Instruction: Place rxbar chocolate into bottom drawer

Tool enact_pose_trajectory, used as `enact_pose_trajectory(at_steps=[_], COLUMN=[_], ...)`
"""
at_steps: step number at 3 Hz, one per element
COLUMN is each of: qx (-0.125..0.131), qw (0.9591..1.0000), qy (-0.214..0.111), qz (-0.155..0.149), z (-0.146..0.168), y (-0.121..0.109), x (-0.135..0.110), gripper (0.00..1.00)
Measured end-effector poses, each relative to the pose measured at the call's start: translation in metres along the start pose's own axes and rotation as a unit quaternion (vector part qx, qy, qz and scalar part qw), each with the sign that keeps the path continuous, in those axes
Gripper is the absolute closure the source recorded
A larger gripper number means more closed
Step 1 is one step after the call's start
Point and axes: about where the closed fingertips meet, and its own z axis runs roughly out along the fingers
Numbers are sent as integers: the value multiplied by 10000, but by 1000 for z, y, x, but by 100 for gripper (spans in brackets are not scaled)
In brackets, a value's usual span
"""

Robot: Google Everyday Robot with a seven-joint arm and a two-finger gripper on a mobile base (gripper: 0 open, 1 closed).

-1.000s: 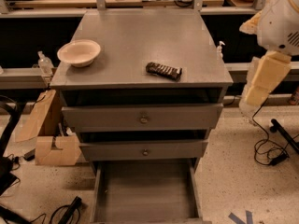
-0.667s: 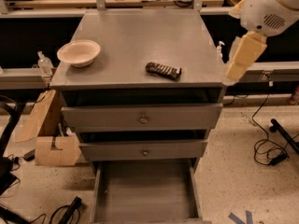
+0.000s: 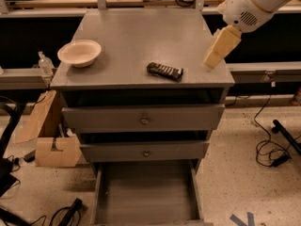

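Gripper [image 3: 212, 61] hovering right of rxbar chocolate [image 3: 164, 71], apart

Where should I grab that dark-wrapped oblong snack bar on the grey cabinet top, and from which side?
Take the dark-wrapped snack bar across its narrow width, near the middle, coming straight down. It lies flat on the grey cabinet top, long axis roughly left-right, so side approaches likely offer little. The cream gripper hangs to its right, near the top's right edge.
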Motion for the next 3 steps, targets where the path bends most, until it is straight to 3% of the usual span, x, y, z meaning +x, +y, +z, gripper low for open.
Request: enact_pose_trajectory(at_steps=[1,2,3], qx=[1,-129,-522], qw=[10000,9997,9962], qy=[-1,-195,-700], qz=[-1,-48,-71], z=[0,21,83], y=[0,-1,-2], x=[0,-9,-32], gripper=[0,0,0])
